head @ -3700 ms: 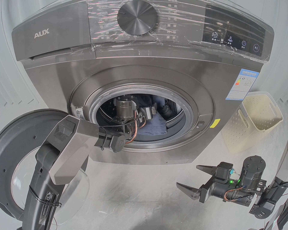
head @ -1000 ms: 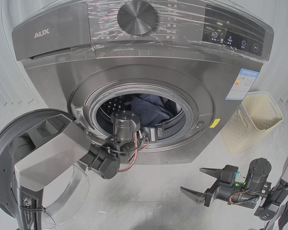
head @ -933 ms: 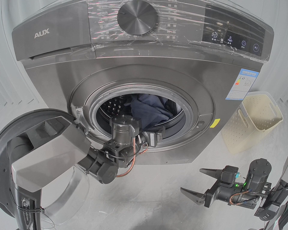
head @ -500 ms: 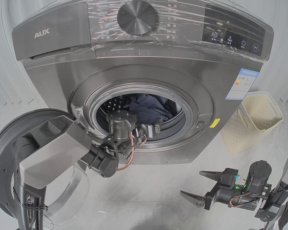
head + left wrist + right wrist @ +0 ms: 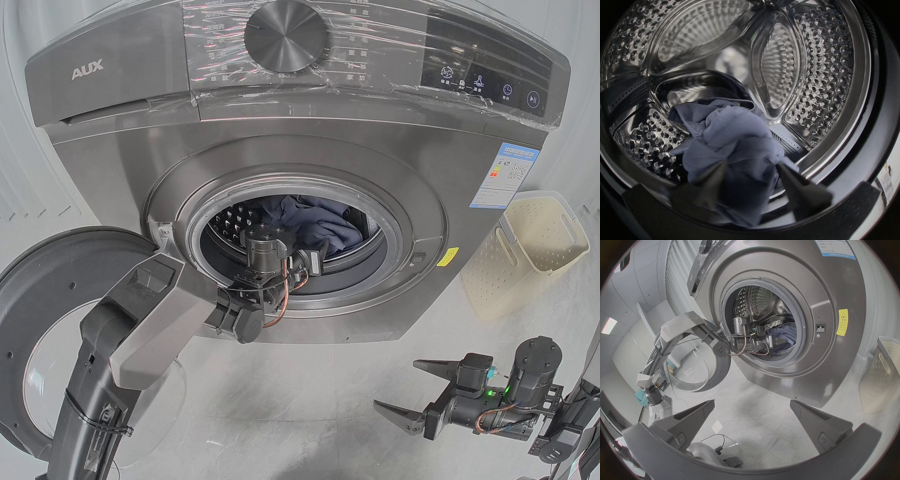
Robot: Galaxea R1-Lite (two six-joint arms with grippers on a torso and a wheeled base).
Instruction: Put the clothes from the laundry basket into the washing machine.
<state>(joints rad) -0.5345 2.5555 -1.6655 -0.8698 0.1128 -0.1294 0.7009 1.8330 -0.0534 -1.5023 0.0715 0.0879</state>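
The washing machine (image 5: 300, 150) stands with its round opening uncovered. A crumpled blue cloth (image 5: 315, 220) lies bunched in the steel drum (image 5: 818, 78). My left arm reaches through the opening, and my left gripper (image 5: 751, 164) is closing on the blue cloth (image 5: 737, 147), which bulges between its two dark fingers (image 5: 800, 187). From the right wrist view, the left gripper (image 5: 775, 341) sits just inside the door ring beside the cloth (image 5: 786, 333). My right gripper (image 5: 396, 384) hangs open and holds nothing, low over the floor at the front right. The cream laundry basket (image 5: 537, 250) leans beside the machine.
The machine's round door (image 5: 37, 325) is swung open at the left, close to my left arm's elbow. Bare grey floor (image 5: 312, 387) spreads in front of the machine. The basket (image 5: 881, 380) is to the right of the right gripper (image 5: 750, 402).
My left arm pulled back to the door rim, then pushed into the drum again, and the blue cloth now lies higher in it than at first. The right gripper barely shifted.
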